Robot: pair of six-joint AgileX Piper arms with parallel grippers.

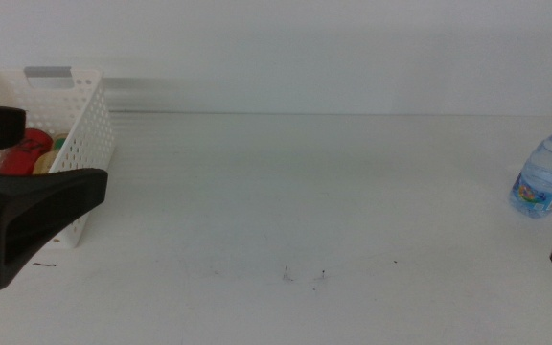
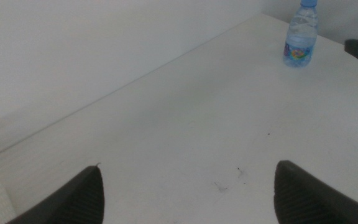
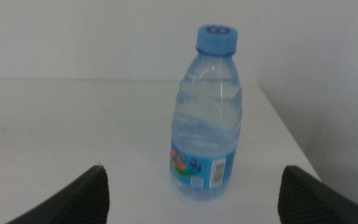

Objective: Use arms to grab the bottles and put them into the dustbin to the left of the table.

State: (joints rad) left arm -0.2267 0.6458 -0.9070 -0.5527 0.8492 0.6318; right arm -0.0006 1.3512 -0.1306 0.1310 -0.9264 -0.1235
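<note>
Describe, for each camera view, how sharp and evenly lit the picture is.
Middle view: flat, bright light washes out the table; the left gripper looms dark and soft-edged. Left wrist view: soft overall, the water bottle slightly blurred. Right wrist view: the bottle is fairly sharp, the right gripper jaws blurred.

Bare lab-style test bench, plain white table (image 1: 305,211), blank white wall behind

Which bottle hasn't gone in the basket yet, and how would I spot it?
Look along the white table to its far right edge, away from the basket. The water bottle stands upright there alone: clear plastic, blue cap, colourful label near its base.
</note>
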